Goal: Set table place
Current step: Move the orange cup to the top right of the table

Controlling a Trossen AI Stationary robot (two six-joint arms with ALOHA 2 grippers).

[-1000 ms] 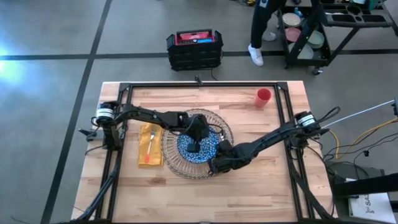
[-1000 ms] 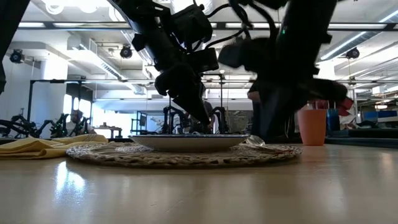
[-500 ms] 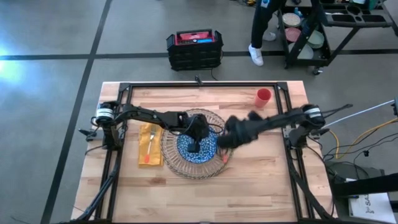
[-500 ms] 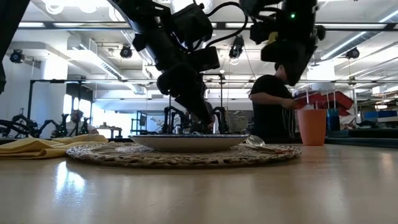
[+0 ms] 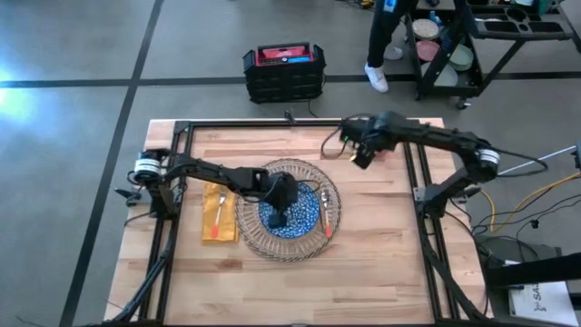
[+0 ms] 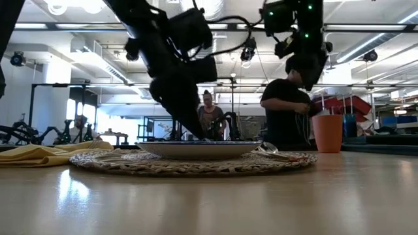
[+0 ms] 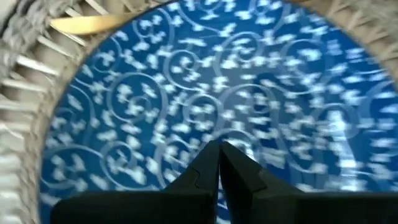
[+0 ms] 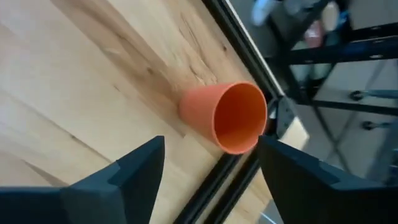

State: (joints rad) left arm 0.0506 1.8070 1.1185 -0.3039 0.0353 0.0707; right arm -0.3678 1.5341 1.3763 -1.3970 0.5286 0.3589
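Blue-patterned plate (image 5: pixel 295 216) sits centred on the woven charger (image 5: pixel 251 229) mid-table (image 5: pixel 381 272), the clenched left tool (image 5: pixel 280 221) touching it. Right tool (image 5: pixel 359 156), released, hovers at one o'clock beside the red cup (image 8: pixel 227 117) near the table's far edge.

Light: bright ceiling lamps (image 6: pixel 57 8) in the low view, arms backlit to silhouettes.
Glare: pale sheen on the table (image 6: pixel 72 189); white patch on the floor (image 5: pixel 14 73).
Blur: plate (image 7: pixel 155 112) smeared in the left wrist view.

Black/red case (image 5: pixel 284 71) on floor, person (image 6: pixel 285 108) by cart (image 5: pixel 472 41), maybe 2nd behind.
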